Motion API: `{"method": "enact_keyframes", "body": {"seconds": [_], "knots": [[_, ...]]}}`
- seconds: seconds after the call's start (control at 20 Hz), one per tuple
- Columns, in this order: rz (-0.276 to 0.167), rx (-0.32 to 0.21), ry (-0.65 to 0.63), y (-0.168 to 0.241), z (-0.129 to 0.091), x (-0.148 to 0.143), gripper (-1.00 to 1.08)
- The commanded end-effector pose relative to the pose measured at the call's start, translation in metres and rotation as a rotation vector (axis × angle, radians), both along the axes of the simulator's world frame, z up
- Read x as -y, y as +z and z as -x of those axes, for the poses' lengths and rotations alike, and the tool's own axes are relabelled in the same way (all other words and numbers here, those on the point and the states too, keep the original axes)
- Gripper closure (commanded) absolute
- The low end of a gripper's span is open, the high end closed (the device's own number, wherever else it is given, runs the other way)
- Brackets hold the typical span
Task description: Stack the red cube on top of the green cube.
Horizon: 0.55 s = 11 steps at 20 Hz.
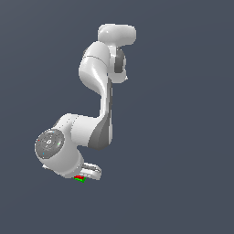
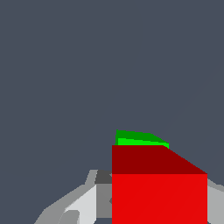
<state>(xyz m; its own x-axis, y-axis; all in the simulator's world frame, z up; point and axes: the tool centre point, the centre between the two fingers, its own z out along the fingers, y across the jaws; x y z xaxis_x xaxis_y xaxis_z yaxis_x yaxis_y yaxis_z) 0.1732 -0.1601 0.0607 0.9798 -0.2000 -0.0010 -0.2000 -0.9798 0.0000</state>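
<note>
The red cube (image 2: 159,199) fills the near part of the wrist view and sits between the grey fingers (image 2: 87,203) of my gripper (image 2: 159,214), which is shut on it. Only a sliver of the green cube (image 2: 135,138) shows past the red cube's far edge. In the exterior view my gripper (image 1: 83,175) hangs low under the bent white arm. There the red cube (image 1: 78,177) lies directly over the green cube (image 1: 81,180). I cannot tell whether the two cubes touch.
The white arm (image 1: 98,91) rises above the gripper and folds over the cubes in the exterior view. All around is a plain dark grey-blue ground with no other objects in sight.
</note>
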Motion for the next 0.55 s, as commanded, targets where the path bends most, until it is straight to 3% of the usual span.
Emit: {"method": "enact_keyframes", "body": {"seconds": [0.0,0.05,0.5], "knots": [[0.000,0.001,0.000,0.0007,-0.0003,0.0001,1.08],[0.000,0.001,0.000,0.0007,-0.0003,0.0001,-0.92],[0.000,0.001,0.000,0.0007,-0.0003,0.0001,-0.92]]}}
